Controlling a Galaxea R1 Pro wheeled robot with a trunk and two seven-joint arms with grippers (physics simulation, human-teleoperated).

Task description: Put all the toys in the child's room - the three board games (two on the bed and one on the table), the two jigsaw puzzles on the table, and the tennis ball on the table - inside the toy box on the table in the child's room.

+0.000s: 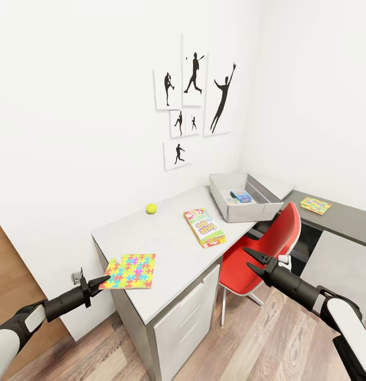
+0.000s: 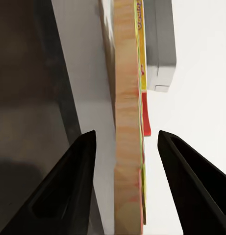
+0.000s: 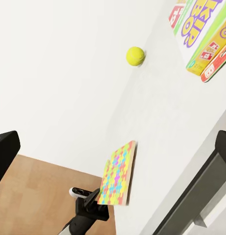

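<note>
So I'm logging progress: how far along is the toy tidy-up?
Barely begun. The pale grey toy box holds one small blue item. In hand: the left gripper, open, straddles the edge of the multicoloured jigsaw square. Left on the desk: yellow-green tennis ball, Skip-Bo game box; another puzzle on the dark cabinet.

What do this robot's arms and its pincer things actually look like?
Both arms are mostly matte black tubes with white shell sections nearer the body. The left gripper and right gripper each end in two slim, pointed black fingers, wedge-shaped up close. A small white block sits at the right wrist. No loose cables or markings are visible.
</note>
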